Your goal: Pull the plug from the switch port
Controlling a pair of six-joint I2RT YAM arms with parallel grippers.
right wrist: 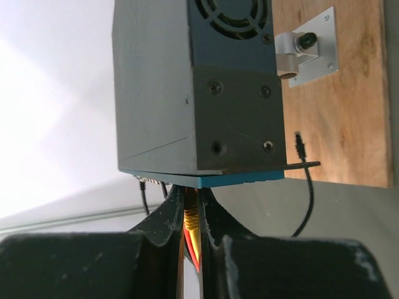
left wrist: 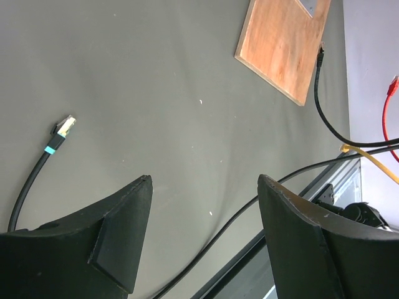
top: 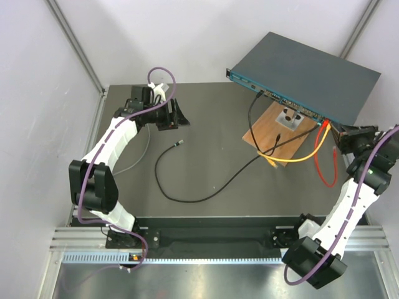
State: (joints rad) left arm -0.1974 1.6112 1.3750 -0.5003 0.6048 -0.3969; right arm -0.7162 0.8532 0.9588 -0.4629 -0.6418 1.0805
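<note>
The switch (top: 312, 71) is a dark grey-blue box at the back right, its teal socket face (top: 280, 96) turned toward the table. In the right wrist view its end (right wrist: 193, 93) fills the upper frame. My right gripper (right wrist: 192, 196) is pressed up against the teal face and is shut on a yellow plug (right wrist: 192, 218), with a red cable right beside it. From above, that gripper (top: 338, 132) sits at the switch's right end where the yellow cable (top: 299, 157) and red cable (top: 319, 165) go in. My left gripper (top: 177, 118) hangs open over bare mat at the far left, holding nothing.
A small brown wooden board (top: 277, 132) with a metal bracket (top: 290, 117) lies in front of the switch. A black cable (top: 187, 198) curls over the mat's middle, its loose plug (left wrist: 62, 128) lying free. Another black cable (top: 252, 109) is plugged in further left.
</note>
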